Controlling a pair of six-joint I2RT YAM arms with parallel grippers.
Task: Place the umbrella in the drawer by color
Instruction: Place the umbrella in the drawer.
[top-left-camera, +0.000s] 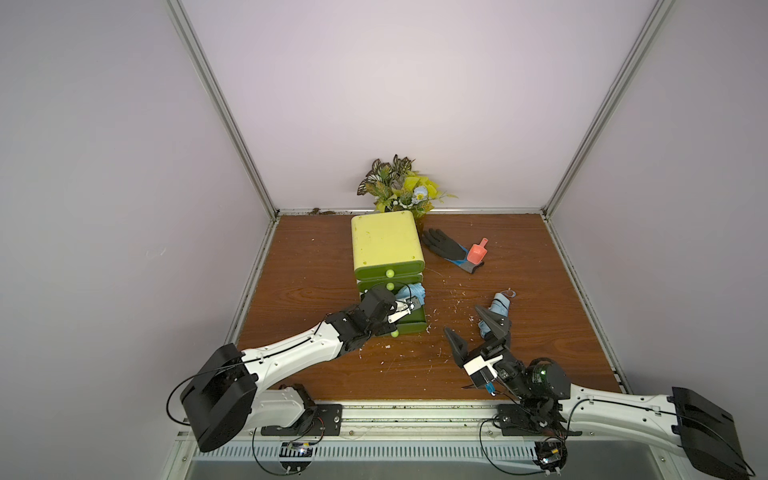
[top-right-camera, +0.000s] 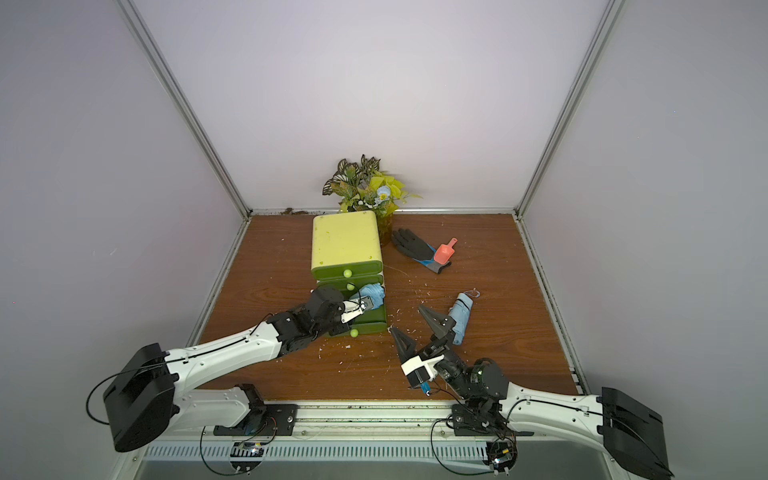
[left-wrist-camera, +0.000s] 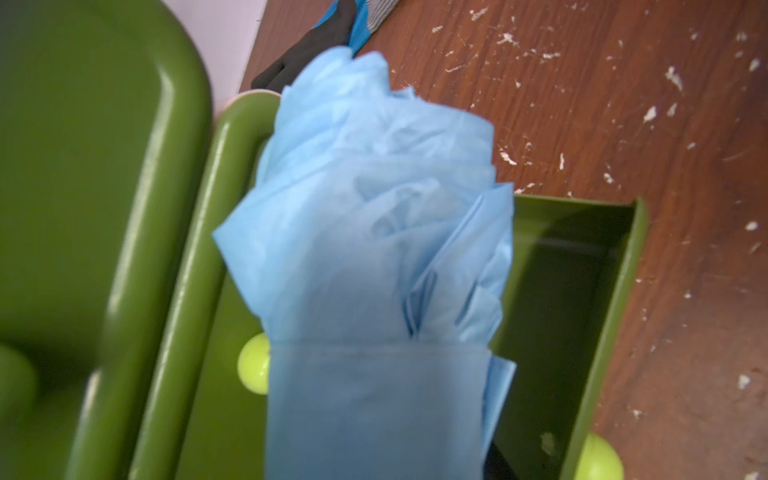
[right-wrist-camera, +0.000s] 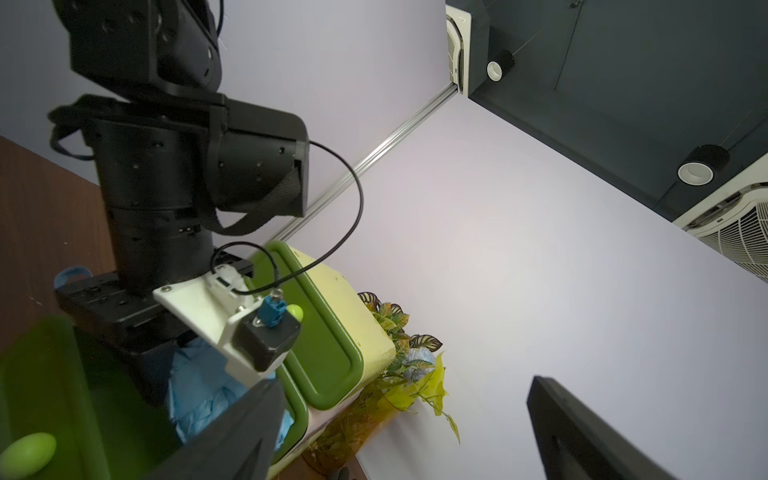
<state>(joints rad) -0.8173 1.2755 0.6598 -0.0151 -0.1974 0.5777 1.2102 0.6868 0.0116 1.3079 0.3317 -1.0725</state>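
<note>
A green drawer unit (top-left-camera: 386, 239) stands at the back middle, its lowest drawer (top-left-camera: 417, 326) pulled out toward me. My left gripper (top-left-camera: 409, 308) is shut on a folded light blue umbrella (top-left-camera: 417, 296), holding it over that open drawer (left-wrist-camera: 623, 291). In the left wrist view the umbrella (left-wrist-camera: 374, 249) fills the middle and hides the fingers. A second light blue umbrella (top-left-camera: 498, 307) lies on the table to the right. My right gripper (top-left-camera: 463, 320) hovers open just in front of it and to its left, holding nothing. The right wrist view shows its fingers (right-wrist-camera: 232, 436) wide apart.
A black and blue glove (top-left-camera: 446, 247) with an orange scoop (top-left-camera: 477, 250) on it lies right of the unit. An artificial plant (top-left-camera: 401, 185) stands behind the unit against the back wall. White scraps litter the wooden table (top-left-camera: 316, 282). Walls close in the left, back and right sides.
</note>
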